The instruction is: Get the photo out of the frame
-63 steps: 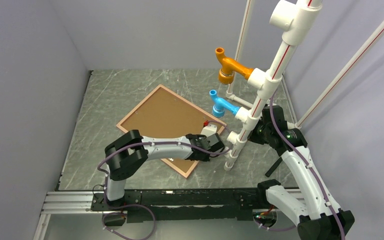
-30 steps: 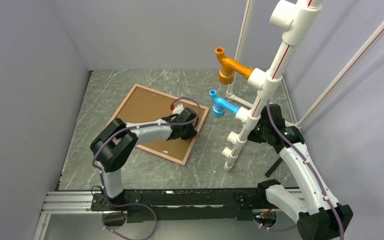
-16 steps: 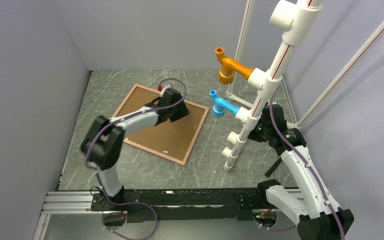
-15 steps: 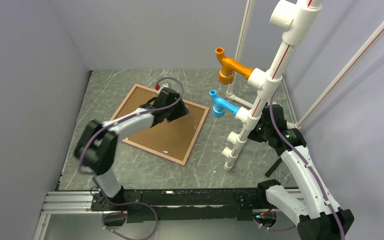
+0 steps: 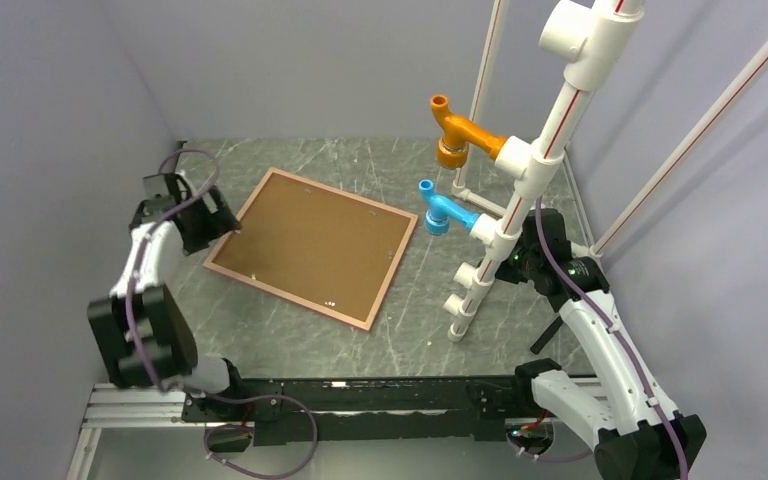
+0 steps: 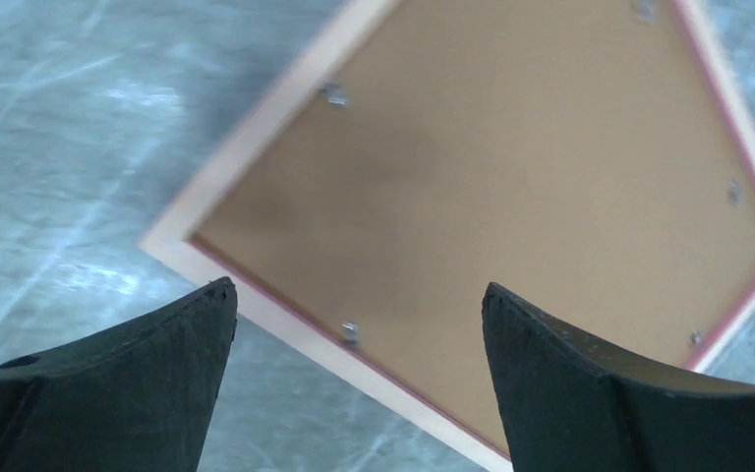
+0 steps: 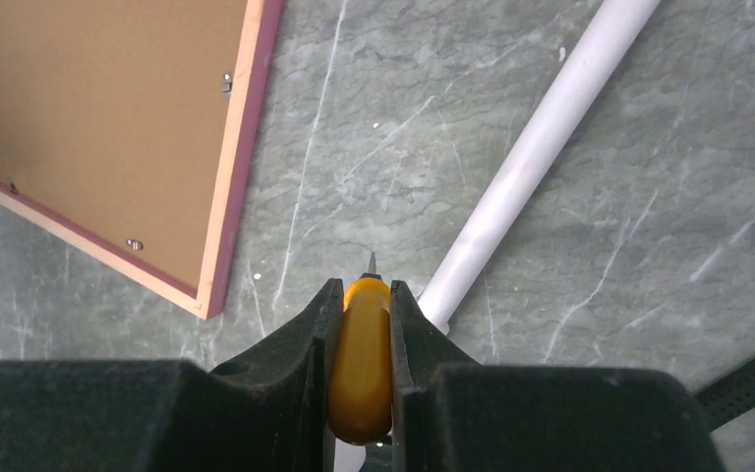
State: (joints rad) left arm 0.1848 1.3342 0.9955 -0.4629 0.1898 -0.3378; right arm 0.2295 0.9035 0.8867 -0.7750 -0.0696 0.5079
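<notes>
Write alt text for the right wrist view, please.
The right claw is shut on a yellow-orange tool with a small metal tip, above the grey marbled table. At upper left lies a corner of the frame, back up, brown backing board in place; a white pipe runs diagonally at right.

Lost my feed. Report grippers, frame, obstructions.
Left gripper open by frame corner. Right gripper shut on yellow tool. Frame face down, backing board in. Nothing atop.
</notes>
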